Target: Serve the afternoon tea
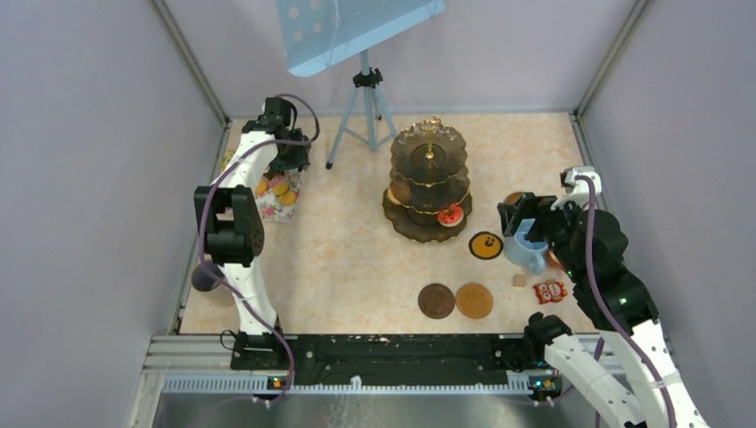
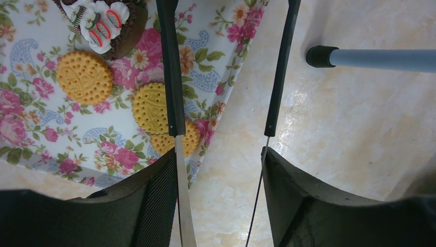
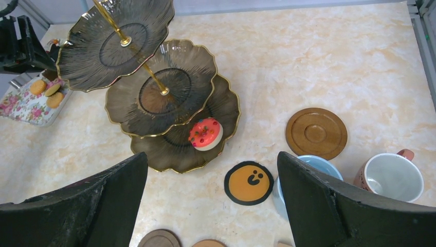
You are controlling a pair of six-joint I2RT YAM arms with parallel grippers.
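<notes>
Left claw [image 2: 218, 154], at the far left of the table [image 2: 334, 128], is partly closed on the black tongs [image 2: 172, 67]. One tong arm presses against each finger, and the two arms spring apart. The tong tips run out of the wrist view. One arm crosses a yellow biscuit [image 2: 150, 108] on the floral mat [image 2: 31, 103], and the other hangs over the table just beside the mat. A small decorated cake [image 2: 103, 23] sits farther along the mat.

At centre is the three-tier stand [image 1: 428, 178], with a pink cake [image 3: 205, 134] on its lowest tier; the upper tiers look bare. Brown coasters [image 1: 437, 300] lie nearer.

To the right, the right claw [image 1: 521, 218] is spread wide and holds nothing, above the light blue mug [image 1: 524, 252]. A pink mug [image 3: 393, 177] sits beside that mug.

Lifting a biscuit seems to be the step in hand. It would go best with both tong arms over the mat, straddling one biscuit, then squeezed gently and carried level, since the biscuit may slip or crumble.
</notes>
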